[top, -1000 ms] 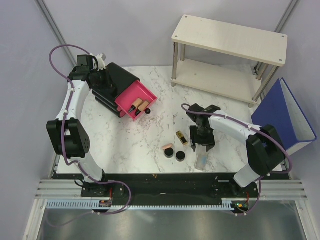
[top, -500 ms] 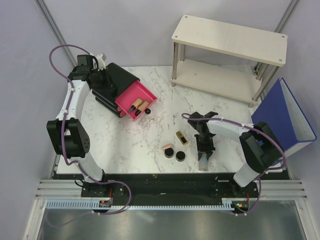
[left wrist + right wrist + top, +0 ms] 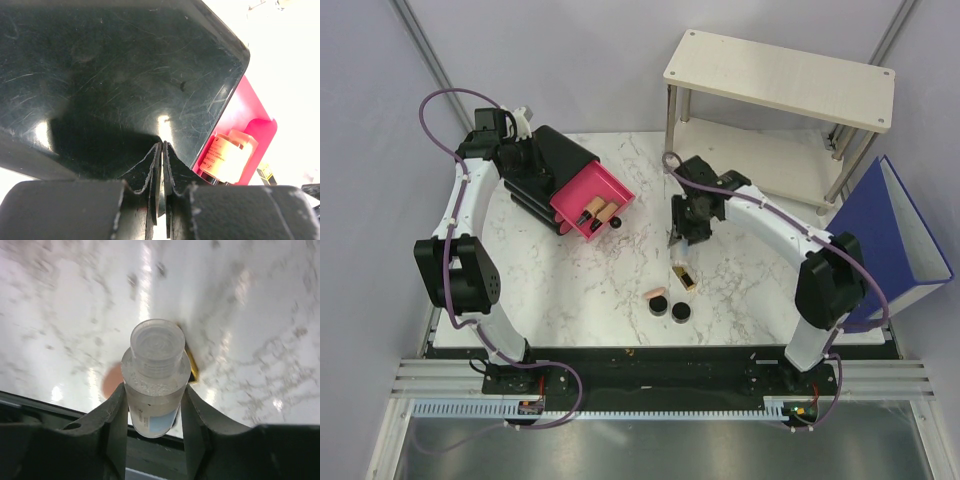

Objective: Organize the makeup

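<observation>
My right gripper (image 3: 681, 238) is shut on the clear bluish tube (image 3: 156, 382) and holds it above the marble table, just beyond the gold-and-black lipstick (image 3: 684, 276). The lipstick's edge (image 3: 192, 371) and a peach compact (image 3: 110, 381) show blurred below the tube. The peach compact (image 3: 654, 295) and two black compacts (image 3: 680, 312) lie near the front. Two peach tubes (image 3: 597, 212) lie in the open pink drawer (image 3: 582, 190) of the black box (image 3: 552, 158). My left gripper (image 3: 163, 152) is shut and empty against the box top (image 3: 125, 75); a peach tube (image 3: 227, 157) shows in the drawer.
A wooden two-tier shelf (image 3: 775, 110) stands at the back right. A blue binder (image 3: 885, 230) leans at the right edge. A small black round piece (image 3: 620, 223) lies just beside the drawer's front.
My right gripper closed on the clear tube at the front right of the table, lifted it and carried it back and left past the lipstick. The left arm has not moved.
</observation>
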`<state>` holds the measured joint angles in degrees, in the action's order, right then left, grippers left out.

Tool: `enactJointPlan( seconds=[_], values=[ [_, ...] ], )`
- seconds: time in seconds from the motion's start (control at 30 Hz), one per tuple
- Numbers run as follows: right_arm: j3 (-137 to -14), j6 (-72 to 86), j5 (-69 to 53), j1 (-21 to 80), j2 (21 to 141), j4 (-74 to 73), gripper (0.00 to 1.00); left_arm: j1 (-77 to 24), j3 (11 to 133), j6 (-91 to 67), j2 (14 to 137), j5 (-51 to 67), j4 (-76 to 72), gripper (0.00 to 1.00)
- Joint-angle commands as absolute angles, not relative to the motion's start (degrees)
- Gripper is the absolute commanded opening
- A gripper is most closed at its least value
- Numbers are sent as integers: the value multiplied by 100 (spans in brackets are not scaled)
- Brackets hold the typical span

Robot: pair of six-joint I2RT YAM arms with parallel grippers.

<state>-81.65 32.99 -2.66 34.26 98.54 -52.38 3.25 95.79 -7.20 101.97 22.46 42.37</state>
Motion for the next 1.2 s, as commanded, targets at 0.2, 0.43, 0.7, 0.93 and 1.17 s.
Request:
enactJointPlan(
  seconds=[0.2, 0.43, 0.7, 0.93, 1.17],
  values=[
    [-10581, 4270, -1676, 3445, 11353, -3184, 0, 343, 9325, -369, 10749, 1767, 5432, 13],
    [-12239, 5097, -1978, 3822, 12462, -2127, 0, 334, 9308, -343, 10758, 1679, 5441, 13],
    [-13368, 5660, -2004, 4069, 13456, -1758, 0, 334, 9308, -325, 10775, 1652, 5458, 13],
    [-12939, 5537, -1785, 4087, 13290, -1723, 1, 343, 9325, -325, 10767, 1661, 5467, 13],
    [-12612, 5493, -1556, 4113, 13148, -1705, 8, 334, 9352, -325, 10793, 1679, 5458, 13]
  ],
)
